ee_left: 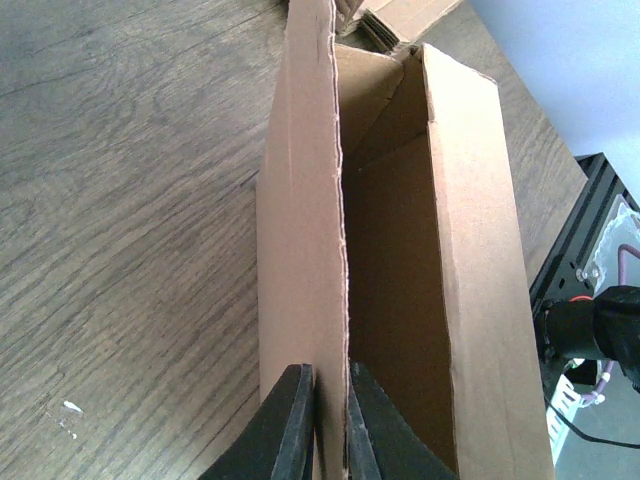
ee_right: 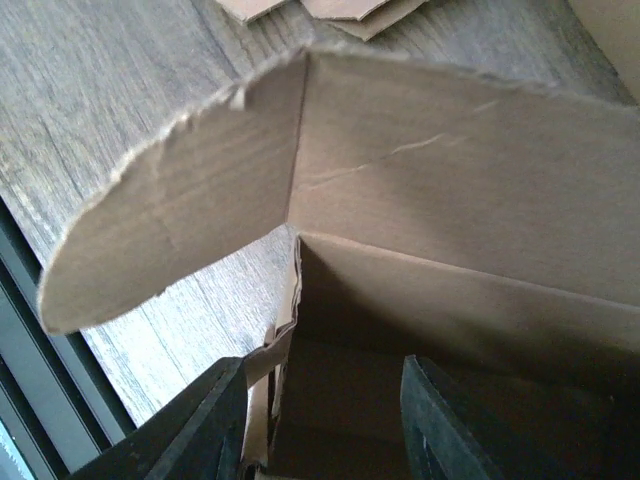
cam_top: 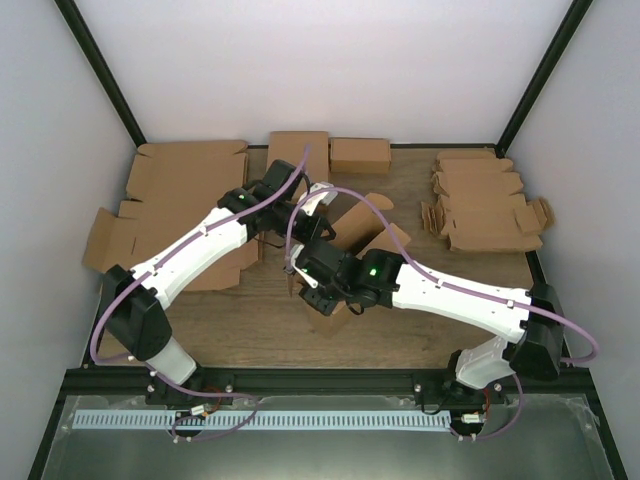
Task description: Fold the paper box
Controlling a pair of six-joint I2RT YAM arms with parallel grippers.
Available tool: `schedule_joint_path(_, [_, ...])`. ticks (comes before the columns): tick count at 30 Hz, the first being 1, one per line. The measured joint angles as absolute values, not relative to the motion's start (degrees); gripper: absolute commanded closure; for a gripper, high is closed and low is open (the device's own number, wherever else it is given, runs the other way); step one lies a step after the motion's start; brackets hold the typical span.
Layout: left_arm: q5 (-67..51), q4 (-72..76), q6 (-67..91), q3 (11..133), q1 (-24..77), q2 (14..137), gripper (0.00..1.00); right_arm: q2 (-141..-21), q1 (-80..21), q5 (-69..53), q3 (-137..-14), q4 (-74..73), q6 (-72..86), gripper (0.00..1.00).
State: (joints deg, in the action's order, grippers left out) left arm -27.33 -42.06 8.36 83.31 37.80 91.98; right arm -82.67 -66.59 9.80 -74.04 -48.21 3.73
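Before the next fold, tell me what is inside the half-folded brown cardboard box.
Only bare cardboard: plain inner walls of the half-folded brown cardboard box and a folded-in panel at its far end. Its floor near the left gripper is shadowed and partly hidden.

We are losing the left fingers (ee_left: 285,430) at the bottom edge, so the stretch of box (ee_left: 480,300) wall between them is running out of frame. The right fingers (ee_right: 200,430) are running off the bottom too; beyond them the box's inside is lying in shadow, and we are not making out any contact.
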Motion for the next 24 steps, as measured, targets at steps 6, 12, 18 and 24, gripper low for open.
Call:
schedule_joint_path(6, [-27.51,-42.04,8.43,83.31,37.78,92.25,0.9,-82.11,-66.57,9.5,-74.08,-47.92,4.91,0.24])
schedule_joint_path(12, [-27.73,-42.04,8.62,83.31,37.78,92.27,0.9,-82.11,-66.57,6.59,-74.08,-47.29,3.75,0.21])
schedule_joint_path(18, [-27.73,-42.04,8.73,83.31,37.78,92.27,0.9,-83.4,-66.57,6.9,-74.08,-47.97,3.7,0.26])
schedule_joint_path(24, [-27.73,-42.04,8.73,83.31,37.78,92.29,0.9,-84.01,-66.57,10.48,-74.08,-48.86,5.28,0.5])
